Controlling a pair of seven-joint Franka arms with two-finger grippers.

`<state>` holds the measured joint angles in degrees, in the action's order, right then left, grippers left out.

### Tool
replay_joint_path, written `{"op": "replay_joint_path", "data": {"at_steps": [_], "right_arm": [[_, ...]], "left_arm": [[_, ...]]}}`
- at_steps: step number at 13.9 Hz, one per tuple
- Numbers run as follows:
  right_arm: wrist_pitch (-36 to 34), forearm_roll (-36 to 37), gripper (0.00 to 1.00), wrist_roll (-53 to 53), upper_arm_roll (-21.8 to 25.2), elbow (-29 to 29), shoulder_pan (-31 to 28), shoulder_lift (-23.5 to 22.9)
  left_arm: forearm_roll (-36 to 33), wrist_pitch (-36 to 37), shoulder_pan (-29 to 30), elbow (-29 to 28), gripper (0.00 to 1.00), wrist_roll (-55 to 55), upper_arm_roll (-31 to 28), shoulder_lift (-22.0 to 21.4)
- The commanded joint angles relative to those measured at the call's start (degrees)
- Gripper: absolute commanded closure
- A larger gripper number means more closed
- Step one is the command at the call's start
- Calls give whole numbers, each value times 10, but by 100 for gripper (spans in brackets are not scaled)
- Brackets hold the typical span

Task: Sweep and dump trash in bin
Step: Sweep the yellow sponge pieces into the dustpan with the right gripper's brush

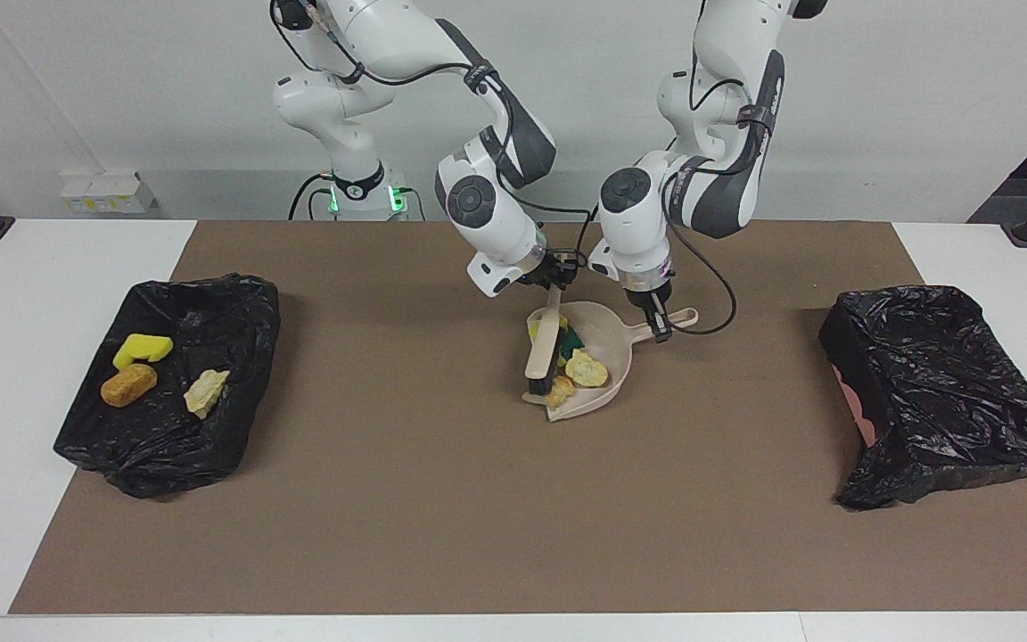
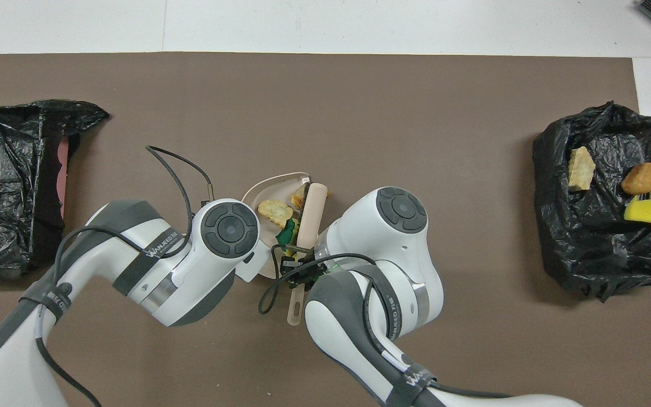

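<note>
The beige dustpan (image 1: 610,337) is at the middle of the brown mat and holds several scraps of trash: an orange-tan chunk (image 1: 587,367), a smaller orange one (image 1: 560,390) and a green-topped sponge bit (image 1: 573,342). My left gripper (image 1: 659,326) is shut on the dustpan's handle. My right gripper (image 1: 554,278) is shut on the handle of the beige brush (image 1: 541,353), whose bristles rest at the pan's mouth. The black-lined bin (image 1: 166,446) at the right arm's end holds a yellow sponge (image 1: 143,349), an orange-tan chunk (image 1: 128,384) and a pale cream lump (image 1: 207,392).
A second black-lined bin (image 1: 932,392) stands at the left arm's end of the mat and also shows in the overhead view (image 2: 9,186). In the overhead view the dustpan (image 2: 269,189) and brush (image 2: 312,212) lie partly under both wrists. White table borders the mat.
</note>
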<state>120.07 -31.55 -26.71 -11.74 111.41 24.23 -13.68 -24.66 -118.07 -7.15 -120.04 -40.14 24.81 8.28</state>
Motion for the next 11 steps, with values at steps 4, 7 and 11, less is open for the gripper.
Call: {"op": "replay_joint_path", "data": {"at_steps": [4,7,11], "right_arm": [[-141,113,100,72,0,2,-60,42],[-149,176,100,101,0,20,-67,52],[-139,250,100,138,0,8,-71,12]], "left_arm": [[-6,-6,-1,-21,100,7,-2,-18],[-4,-10,2,-21,100,2,-2,-16],[-4,-12,2,-21,100,2,-2,-16]]}}
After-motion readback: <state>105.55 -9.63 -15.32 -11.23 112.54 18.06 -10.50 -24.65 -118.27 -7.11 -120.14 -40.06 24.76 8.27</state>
